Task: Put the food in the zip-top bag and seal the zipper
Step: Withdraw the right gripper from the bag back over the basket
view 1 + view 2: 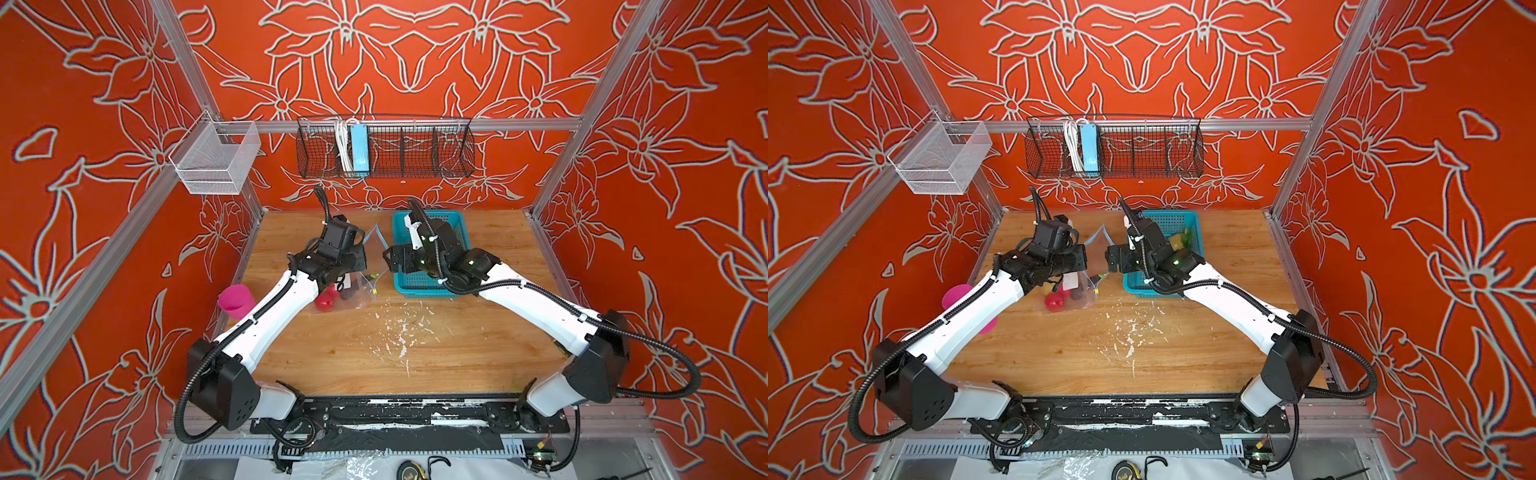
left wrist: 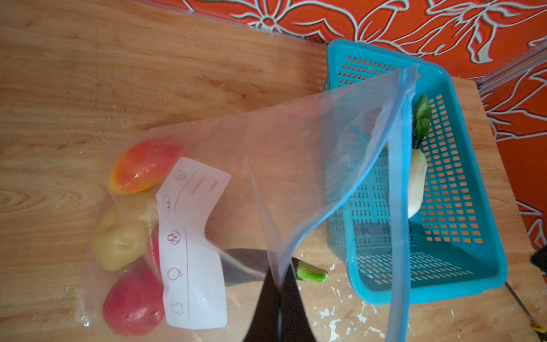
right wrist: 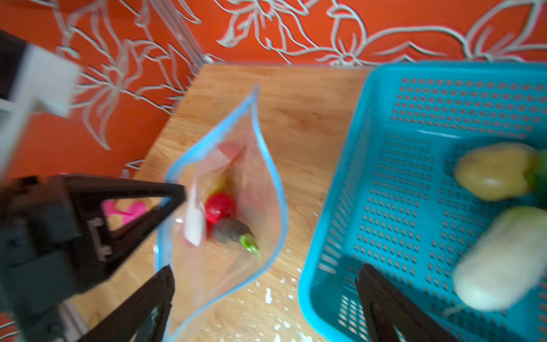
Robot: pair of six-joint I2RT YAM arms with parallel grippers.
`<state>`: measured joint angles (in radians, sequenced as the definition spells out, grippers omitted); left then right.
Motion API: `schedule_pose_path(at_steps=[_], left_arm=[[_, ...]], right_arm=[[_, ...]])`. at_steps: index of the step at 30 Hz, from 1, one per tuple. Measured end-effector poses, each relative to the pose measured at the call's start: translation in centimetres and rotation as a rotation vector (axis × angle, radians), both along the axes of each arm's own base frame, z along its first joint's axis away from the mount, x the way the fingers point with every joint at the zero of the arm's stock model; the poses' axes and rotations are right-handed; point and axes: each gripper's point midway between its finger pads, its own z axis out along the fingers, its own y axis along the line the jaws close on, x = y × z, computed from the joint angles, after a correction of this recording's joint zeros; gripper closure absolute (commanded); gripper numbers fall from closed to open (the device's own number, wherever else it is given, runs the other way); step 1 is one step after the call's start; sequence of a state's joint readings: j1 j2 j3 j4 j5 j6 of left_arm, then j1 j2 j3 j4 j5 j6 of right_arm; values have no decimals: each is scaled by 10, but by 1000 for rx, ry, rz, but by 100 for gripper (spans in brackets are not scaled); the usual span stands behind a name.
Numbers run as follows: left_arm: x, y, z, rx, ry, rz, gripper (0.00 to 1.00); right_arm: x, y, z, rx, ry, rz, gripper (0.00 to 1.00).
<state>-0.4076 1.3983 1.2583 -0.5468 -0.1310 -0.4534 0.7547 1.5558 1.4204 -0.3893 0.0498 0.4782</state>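
Note:
The clear zip-top bag stands with its mouth held open, and my left gripper is shut on one edge of that mouth. The blue zipper is unsealed. Food inside the bag: a red-yellow fruit, a tan potato, a red apple and a dark eggplant. My right gripper hangs open and empty between the bag and the teal basket. A potato and a white radish lie in the basket.
In both top views the basket sits at the back, right of the bag. A pink cup stands by the left arm at the table's left edge. White flecks are scattered over the middle of the wooden table.

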Motion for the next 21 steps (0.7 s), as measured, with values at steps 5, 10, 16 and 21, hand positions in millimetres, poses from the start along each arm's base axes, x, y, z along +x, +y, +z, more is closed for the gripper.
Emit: schedule_pose_path(at_steps=[5, 10, 16, 21], left_arm=[[7, -1, -9, 24, 22, 2, 100], [20, -2, 13, 37, -23, 12, 100], [28, -5, 18, 31, -32, 17, 100], [30, -2, 13, 49, -34, 22, 100]], right_arm=[[0, -36, -21, -99, 51, -83, 2], [5, -70, -32, -180, 67, -189, 2], [11, -101, -49, -249, 103, -297, 2], [23, -113, -66, -285, 133, -350, 2]])
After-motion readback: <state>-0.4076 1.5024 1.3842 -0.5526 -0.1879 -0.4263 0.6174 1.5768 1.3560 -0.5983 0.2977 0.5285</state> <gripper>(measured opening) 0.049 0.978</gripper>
